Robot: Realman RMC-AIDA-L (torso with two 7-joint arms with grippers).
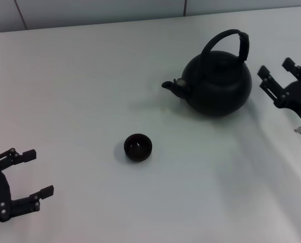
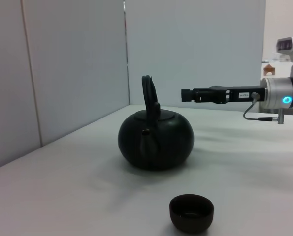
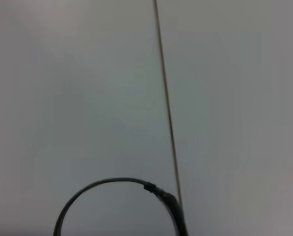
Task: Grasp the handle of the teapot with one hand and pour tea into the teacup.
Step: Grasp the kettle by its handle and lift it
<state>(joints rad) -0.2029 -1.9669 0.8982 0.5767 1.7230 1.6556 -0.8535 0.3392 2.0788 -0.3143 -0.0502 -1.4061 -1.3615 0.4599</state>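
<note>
The round matte black teapot (image 1: 218, 83) stands on the white table, its stubby spout (image 1: 171, 87) pointing left. Its arched black handle (image 1: 230, 41) loops over the top, thicker on the right side. The tiny dark teacup (image 1: 138, 147) sits in front of it, to the left. My right gripper (image 1: 276, 68) is open, just right of the teapot at handle height, not touching it. My left gripper (image 1: 36, 172) is open and empty at the near left. The left wrist view shows the teapot (image 2: 156, 138), the teacup (image 2: 191, 212) and the right gripper (image 2: 185, 94). The right wrist view shows only the handle's arc (image 3: 116, 189).
The white table (image 1: 79, 91) ends at a grey panelled wall (image 1: 89, 12) behind the teapot. A wall seam (image 3: 165, 98) shows in the right wrist view. Bare table lies between the cup and my left gripper.
</note>
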